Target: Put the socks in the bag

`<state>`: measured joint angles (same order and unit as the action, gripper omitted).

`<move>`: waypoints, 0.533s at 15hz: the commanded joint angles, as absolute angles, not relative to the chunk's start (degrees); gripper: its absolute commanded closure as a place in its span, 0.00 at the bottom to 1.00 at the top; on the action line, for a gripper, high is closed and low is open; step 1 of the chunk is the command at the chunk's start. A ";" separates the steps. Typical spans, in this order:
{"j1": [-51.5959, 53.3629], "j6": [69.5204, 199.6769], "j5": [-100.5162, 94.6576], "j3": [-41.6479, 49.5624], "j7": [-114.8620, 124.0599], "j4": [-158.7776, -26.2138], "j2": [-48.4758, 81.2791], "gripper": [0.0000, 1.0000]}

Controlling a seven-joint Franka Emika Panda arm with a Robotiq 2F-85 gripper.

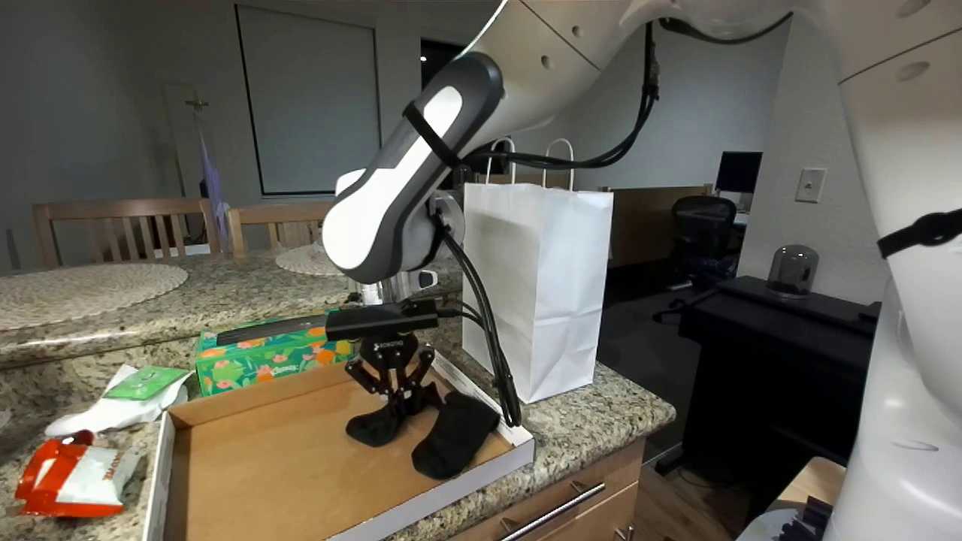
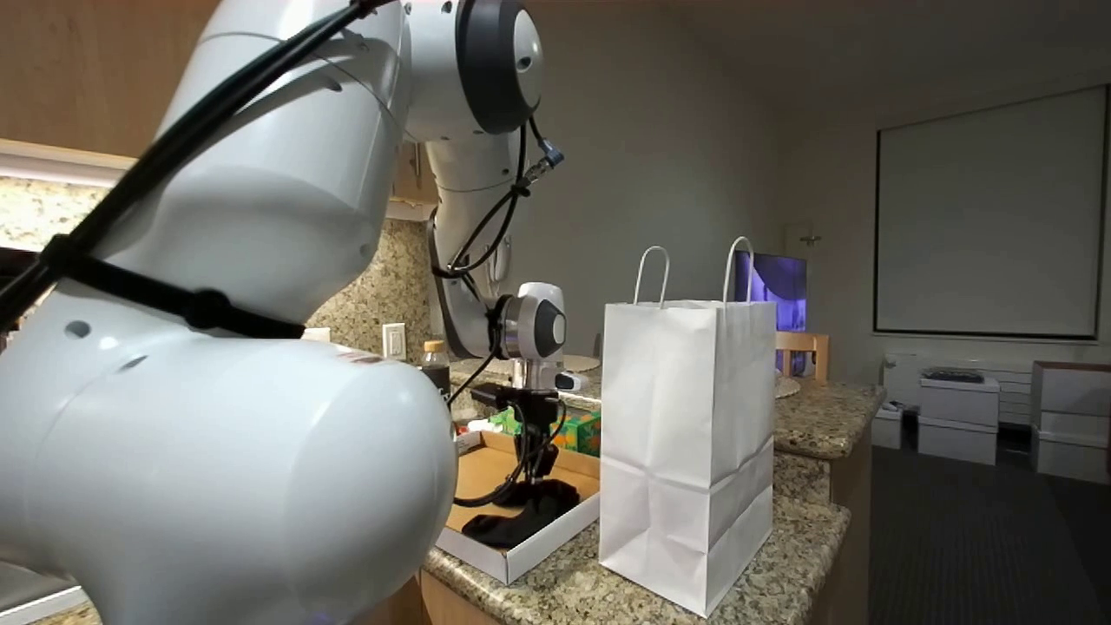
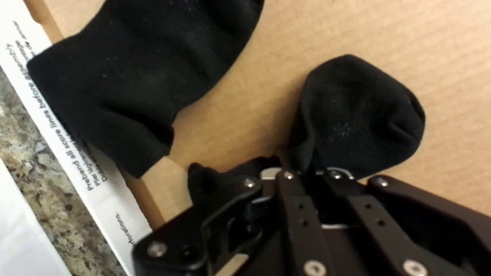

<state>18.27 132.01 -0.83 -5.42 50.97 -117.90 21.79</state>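
Two black socks lie in a shallow cardboard tray (image 1: 451, 492), whose white edge (image 3: 57, 126) also shows in the wrist view. My gripper (image 1: 403, 402) points down into the tray. In the wrist view its fingers (image 3: 307, 174) are close together on bunched fabric of the smaller-looking sock (image 3: 360, 119), which still rests on the tray floor. The loose sock (image 1: 455, 436) lies beside it, against the tray wall, and shows in the wrist view (image 3: 153, 65). A white paper bag (image 1: 533, 293) with two handles stands upright beside the tray (image 2: 660, 451); its inside is hidden.
A green floral tissue box (image 1: 255, 361) stands behind the tray. A red and white packet (image 1: 83, 481) and a white and green packet (image 1: 143, 387) lie beside it. A raised granite ledge (image 1: 225, 297) runs behind. The counter edge (image 1: 639, 417) is near the bag.
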 commanded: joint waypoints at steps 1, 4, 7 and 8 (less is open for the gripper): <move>17.18 129.54 0.38 -6.70 46.83 -117.56 18.72 0.95; 16.88 126.91 0.59 -7.75 41.80 -117.46 14.04 0.92; 16.84 121.02 -0.79 -8.36 36.81 -116.55 6.72 0.90; 16.82 119.12 -1.52 -8.45 35.70 -115.93 4.55 0.92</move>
